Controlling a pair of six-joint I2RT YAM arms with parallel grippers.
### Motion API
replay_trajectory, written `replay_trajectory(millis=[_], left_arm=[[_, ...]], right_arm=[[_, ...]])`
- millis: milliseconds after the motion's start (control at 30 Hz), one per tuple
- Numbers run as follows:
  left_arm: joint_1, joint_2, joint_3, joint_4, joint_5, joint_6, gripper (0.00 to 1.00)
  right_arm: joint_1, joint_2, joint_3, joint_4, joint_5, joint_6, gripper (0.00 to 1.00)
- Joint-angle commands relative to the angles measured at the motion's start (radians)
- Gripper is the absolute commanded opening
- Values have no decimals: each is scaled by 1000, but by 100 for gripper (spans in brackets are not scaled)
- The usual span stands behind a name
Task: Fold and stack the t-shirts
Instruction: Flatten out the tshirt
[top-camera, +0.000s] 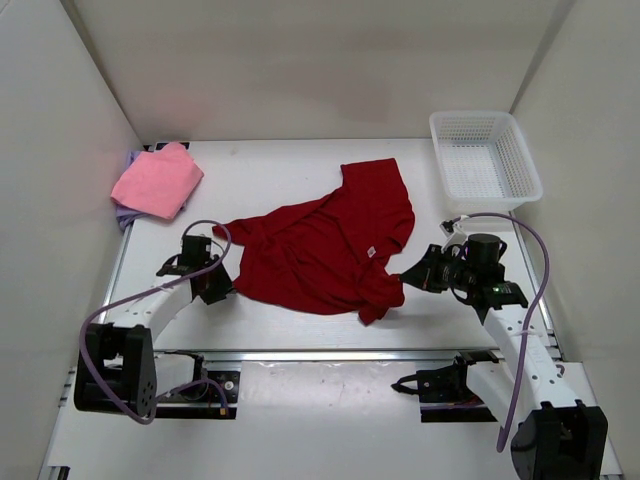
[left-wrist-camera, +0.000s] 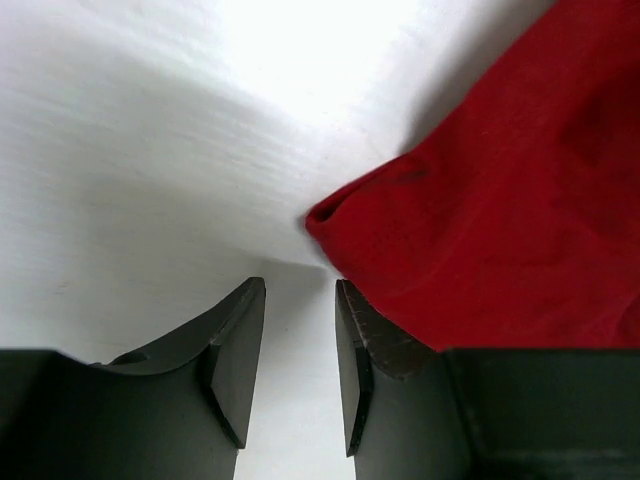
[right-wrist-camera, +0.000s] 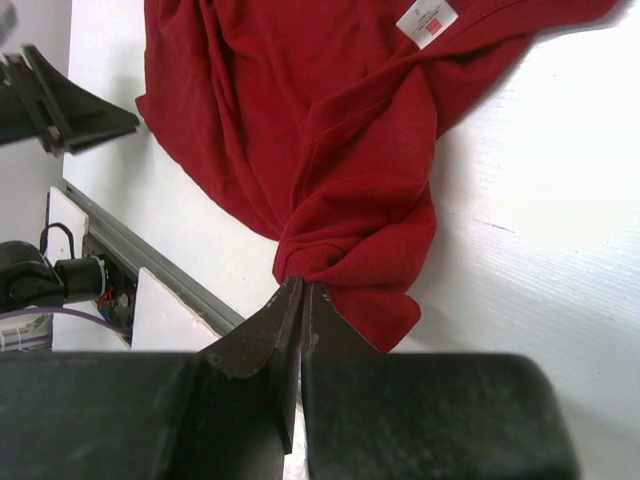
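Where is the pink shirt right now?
In the top view, the pink shirt sits at the far left corner of the table, on the lavender shirt, left of the dark red shirt.

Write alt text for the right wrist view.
The right gripper, jaws shut, pinches a bunched fold at the edge of the red shirt. The shirt spreads away from it, crumpled, across the white table. A small white label shows on the shirt near the top of the picture.
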Motion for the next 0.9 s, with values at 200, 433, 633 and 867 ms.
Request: replay_trajectory(millis=[200,433,633,867], left_arm=[[-9,51,-80,265,52,-149,45],[6,67,-128,357,75,-189,24],[5,-1,66,165,17,-82,0],[114,-42,332,-29,14,54,0]], right_arm=[[-7,-36,-10,21,-20,2,0],[-13,-47,-31,24,-11,-6,0],[-32,-65,-19,-63,60,-21,0],[49,-90,199,-292,122,-44,0]])
